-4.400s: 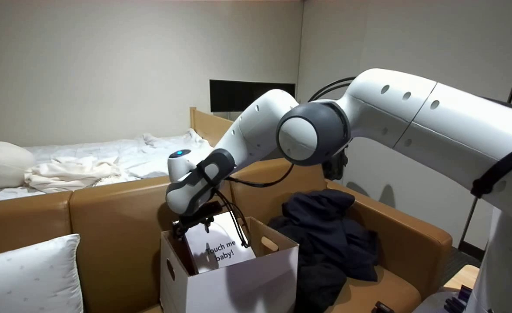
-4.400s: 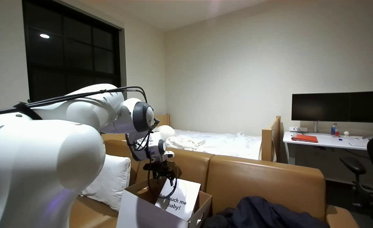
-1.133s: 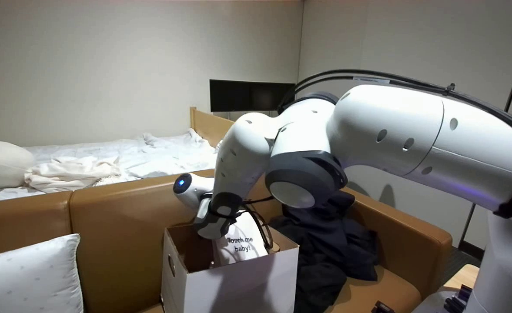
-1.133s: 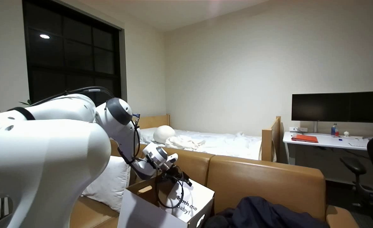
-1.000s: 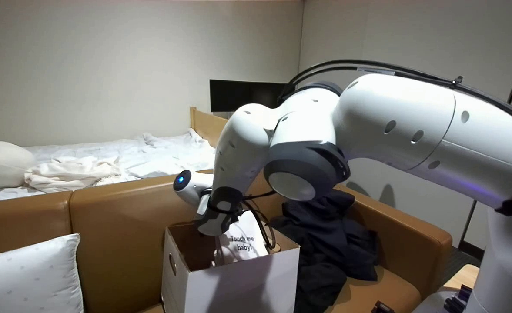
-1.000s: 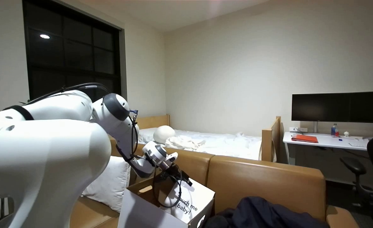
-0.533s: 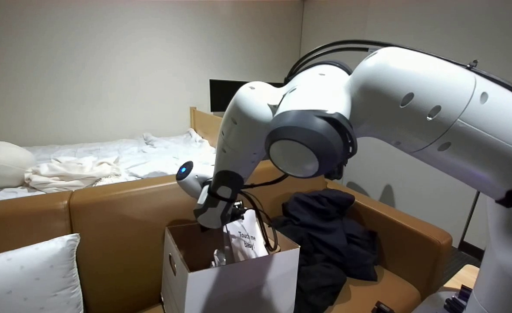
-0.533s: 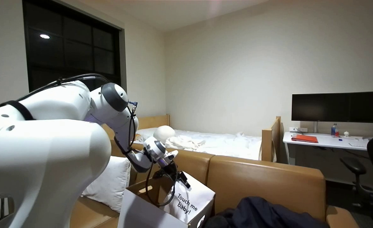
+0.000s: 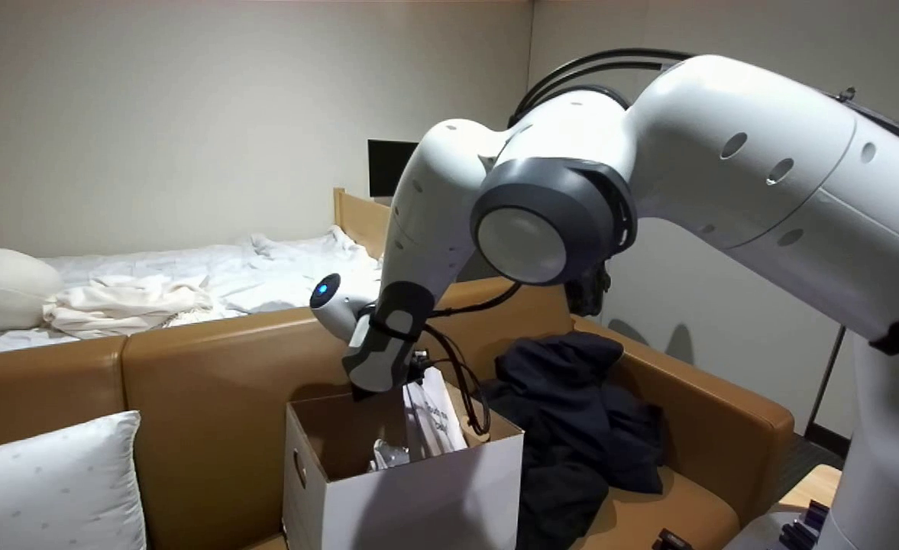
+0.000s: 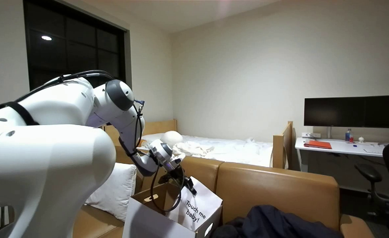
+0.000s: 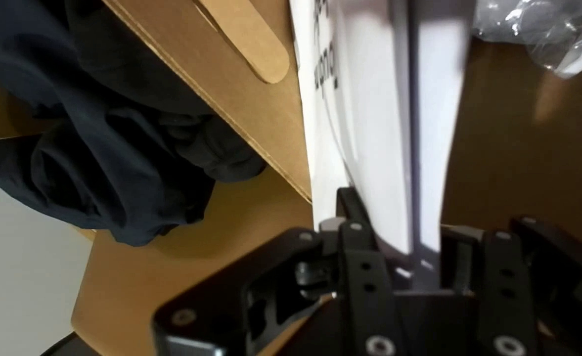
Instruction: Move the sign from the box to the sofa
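The sign (image 10: pixel 205 198), a white card reading "Touch me baby!", leans inside the box (image 10: pixel 158 216) with its upper part above the rim. My gripper (image 10: pixel 193 188) reaches down at its top edge. In the wrist view the bent white sign (image 11: pixel 380 123) passes between the fingers of my gripper (image 11: pixel 404 217), which is shut on it; exactly where the pads touch is blurred. Another exterior view shows the sign (image 9: pixel 435 416) nearly edge-on, with my fingers mostly hidden by the wrist. The sofa (image 9: pixel 205 397) carries the box.
Clear plastic wrapping (image 9: pixel 392 454) lies in the box beside the sign. Dark clothing (image 9: pixel 571 412) is heaped on the seat by the sofa arm; a white pillow (image 9: pixel 59 489) sits on the box's other side. Loose black cables (image 9: pixel 468 374) hang from the wrist. The bed (image 9: pixel 289 267) stands behind the sofa.
My gripper has gone from open to shut at the sign's top edge. The arm has risen somewhat; the sign's upper edge has come up and turned more edge-on in an exterior view.
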Controlling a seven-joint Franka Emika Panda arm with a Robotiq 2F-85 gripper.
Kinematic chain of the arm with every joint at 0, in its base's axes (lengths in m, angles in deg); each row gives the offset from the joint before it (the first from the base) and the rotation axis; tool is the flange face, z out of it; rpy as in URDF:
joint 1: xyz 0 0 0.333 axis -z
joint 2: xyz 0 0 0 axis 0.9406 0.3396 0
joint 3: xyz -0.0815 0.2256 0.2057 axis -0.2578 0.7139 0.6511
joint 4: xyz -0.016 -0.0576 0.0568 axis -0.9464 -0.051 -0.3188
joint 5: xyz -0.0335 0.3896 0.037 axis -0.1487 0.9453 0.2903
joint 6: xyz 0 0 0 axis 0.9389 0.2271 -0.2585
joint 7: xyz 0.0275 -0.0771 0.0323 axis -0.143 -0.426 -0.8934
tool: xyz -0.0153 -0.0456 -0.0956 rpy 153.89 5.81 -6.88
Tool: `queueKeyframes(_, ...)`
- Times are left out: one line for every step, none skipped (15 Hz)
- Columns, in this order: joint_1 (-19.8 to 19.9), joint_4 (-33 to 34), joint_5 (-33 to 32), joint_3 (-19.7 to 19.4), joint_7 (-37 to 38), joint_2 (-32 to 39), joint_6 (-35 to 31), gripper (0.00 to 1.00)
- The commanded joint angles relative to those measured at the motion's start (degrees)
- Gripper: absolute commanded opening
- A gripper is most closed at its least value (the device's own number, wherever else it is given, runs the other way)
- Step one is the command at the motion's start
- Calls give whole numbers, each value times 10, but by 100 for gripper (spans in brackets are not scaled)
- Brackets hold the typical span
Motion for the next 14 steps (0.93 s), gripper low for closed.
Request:
queueKeyframes(-1,-67,-26,14,61,-65,28,1)
queueKeyframes(-3,-82,-24,18,80,-80,36,1)
queueKeyframes(-12,-103,-30,15,108,-99,39,0)
queueKeyframes(-22,-121,-38,11,135,-118,41,0)
queueKeyframes(-35,-147,-49,4,166,-146,41,0)
queueKeyframes(-51,-166,-66,-6,200,-170,44,0)
queueKeyframes(-66,-175,-90,-15,234,-186,56,0)
queueKeyframes(-76,-180,-113,-17,258,-208,83,0)
queueKeyframes(-86,-183,-140,-18,277,-232,117,0)
queueKeyframes(-92,-181,-166,-16,294,-255,160,0)
queueKeyframes(-90,-174,-189,-5,303,-281,212,0)
queueKeyframes(-129,-171,-167,-46,284,-288,249,0)
queueKeyframes(-135,-162,-176,-53,286,-307,292,0)
queueKeyframes(-89,-150,-229,1,313,-346,343,0)
